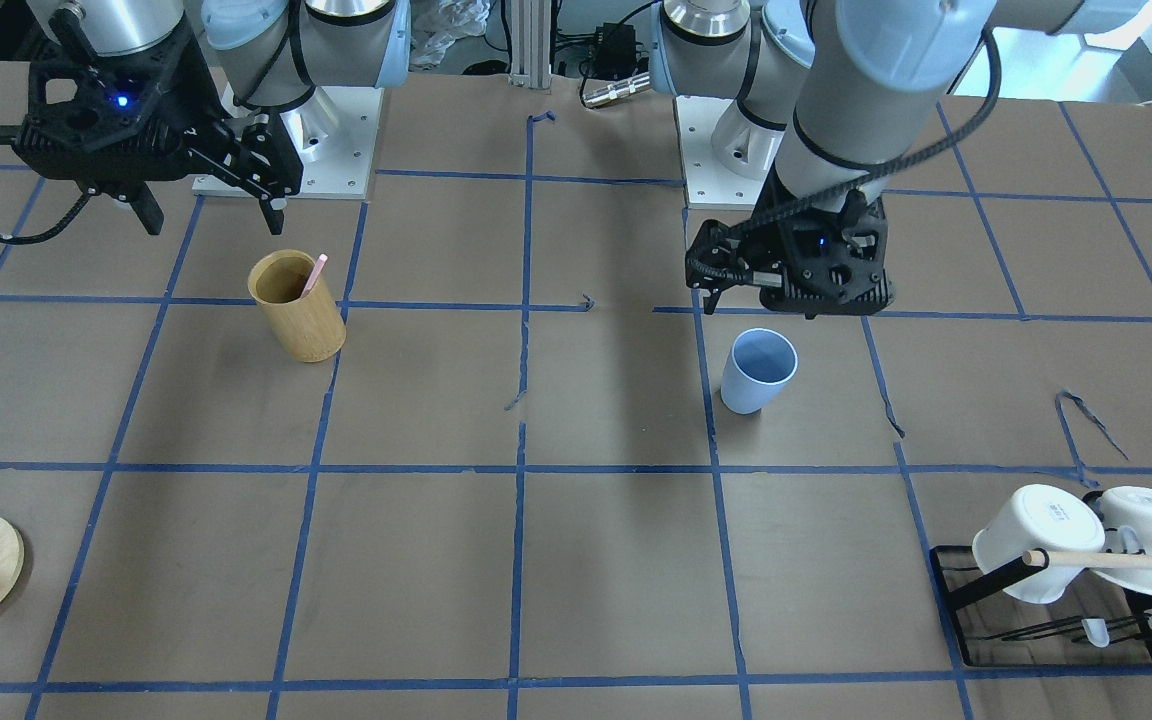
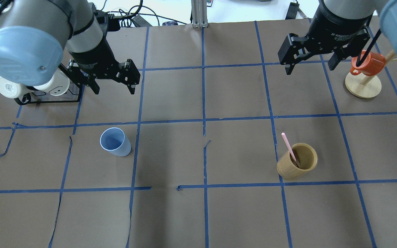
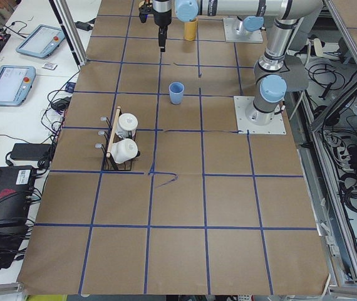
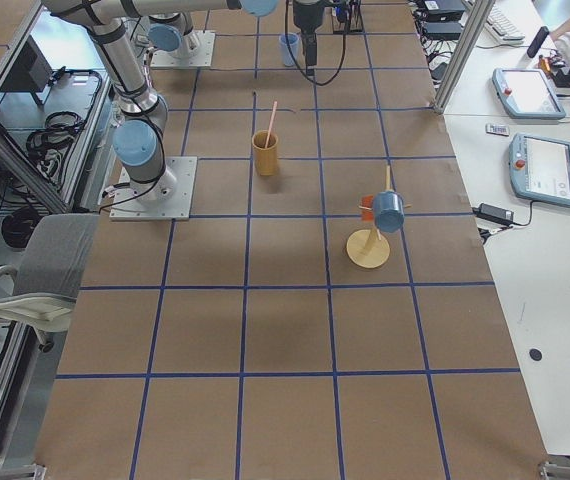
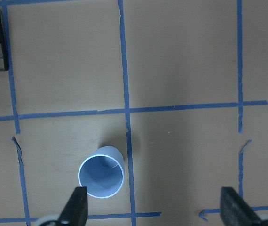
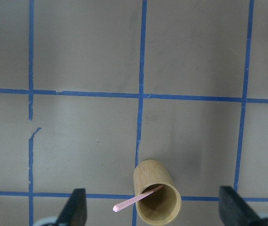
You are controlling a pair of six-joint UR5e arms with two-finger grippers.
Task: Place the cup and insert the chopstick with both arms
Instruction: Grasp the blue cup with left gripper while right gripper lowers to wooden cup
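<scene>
1. Both arms hang over the table (image 2: 202, 213) holding nothing. The left fingers (image 5: 75, 207) are spread wide, and so are the right fingers (image 6: 75, 207).
2. The cup (image 2: 115, 142) stands upright and empty in the left half of the table, about midway between the robot's edge and the far edge. The chopstick (image 2: 289, 148) leans in the holder (image 2: 296, 162) in the right half, a little nearer the robot's edge.
3. Since the chopstick is not in the cup, I judge the step in hand to be the approach: left arm to cup, right arm to chopstick.
4. In the left wrist view the cup sits close to one finger rather than midway. The left gripper (image 2: 114, 90) should centre over the cup first, then descend so the fingers straddle the wall without tipping it.
5. The cup tapers and looks light, so a low, gentle grip should suit it.
6. The right gripper (image 2: 309, 67) should take the chopstick by its free end above the rim, with the fingers turned across its lean.
7. Lift along the lean, or the holder may topple.
8. Keep the left arm clear of the rack (image 2: 47, 100) by the far left corner.
</scene>
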